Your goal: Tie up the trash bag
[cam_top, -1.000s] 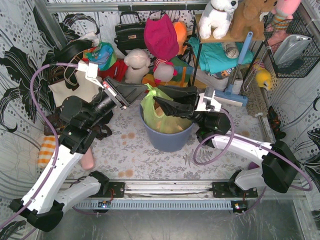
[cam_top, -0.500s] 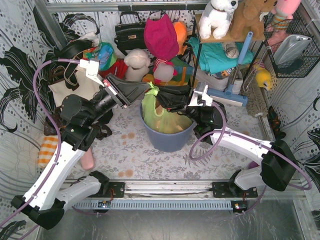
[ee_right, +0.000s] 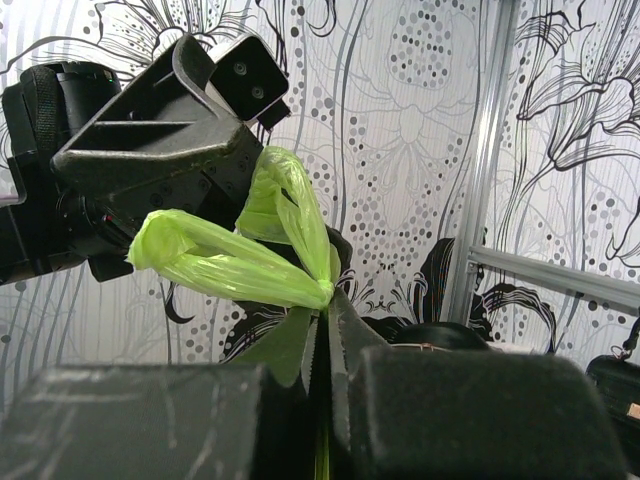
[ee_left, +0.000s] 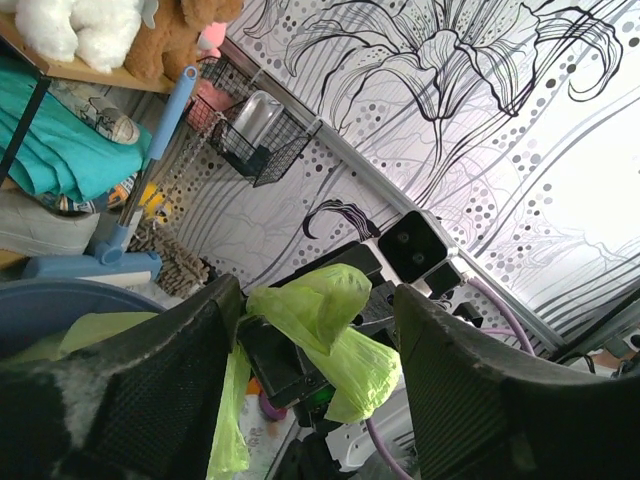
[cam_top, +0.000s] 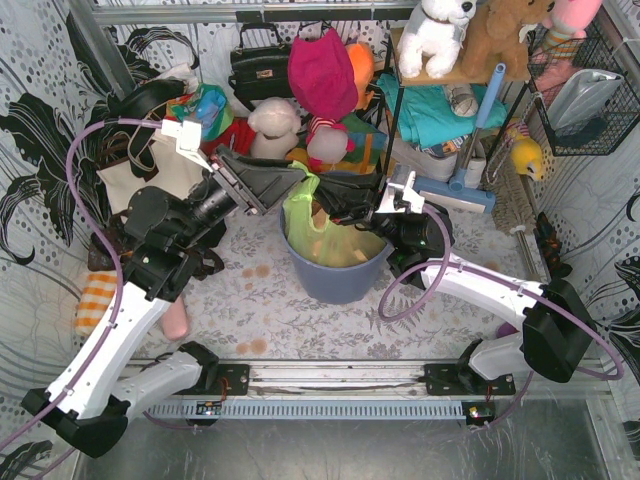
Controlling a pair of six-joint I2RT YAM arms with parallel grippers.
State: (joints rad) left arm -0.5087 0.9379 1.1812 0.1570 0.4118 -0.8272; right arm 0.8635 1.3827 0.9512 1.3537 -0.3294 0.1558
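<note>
Over the bin, the right gripper [ee_right: 325, 300] had its jaws pressed tight together on a twisted neck of the trash bag [ee_right: 232, 262]. Two lime-green loops of plastic fanned up and to the left out of that pinch. A firm hold, no gap showing between the pads.

Facing it, the left gripper [ee_left: 312, 300] stood wide open, its black fingers [ee_left: 140, 380] well apart and gripping nothing. The bag's green tuft sat in the gap between them, closer to the finger on the left of that wrist view. Whether the plastic actually brushed that finger could not be told.

From above, both arms met nose to nose over the blue-grey bin [cam_top: 335, 275]. The left gripper [cam_top: 297, 183] came in from the left and the right gripper [cam_top: 325, 205] from the right, nearly touching. The trash bag [cam_top: 310, 235] sat down inside the bin, with brown scraps showing through its thin skin. Its top was drawn up above the rim at the rear left, right where the two grippers met.

The bin stood on the patterned table [cam_top: 270, 310], midway between the arms. Off to the left lay a white tote bag [cam_top: 150, 178], and a black handbag [cam_top: 262, 65] hung at the back.
</note>
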